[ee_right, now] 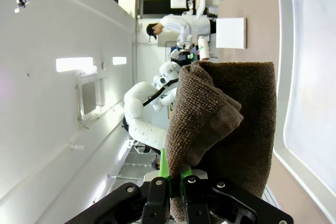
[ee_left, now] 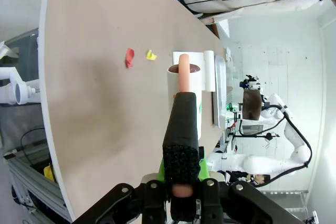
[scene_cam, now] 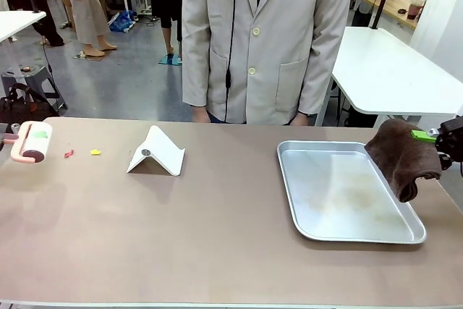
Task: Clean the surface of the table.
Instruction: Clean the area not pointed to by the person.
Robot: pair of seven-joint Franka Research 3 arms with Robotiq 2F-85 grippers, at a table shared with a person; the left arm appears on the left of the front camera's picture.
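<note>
Right gripper [scene_cam: 430,137], front view, pinched a brown cloth [scene_cam: 402,158] by the tray [scene_cam: 340,197] on the foreground table [scene_cam: 217,240]; left wrist view, left gripper [ee_left: 181,184] clamped a lint roller [ee_left: 181,124]; right wrist view, slack cloth might snag the tray rim.

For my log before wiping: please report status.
Left end effector shut on lint roller, right end effector shut on brown towel. Table: red scrap, yellow scrap near roller. White stand, metal tray in the way.
</note>
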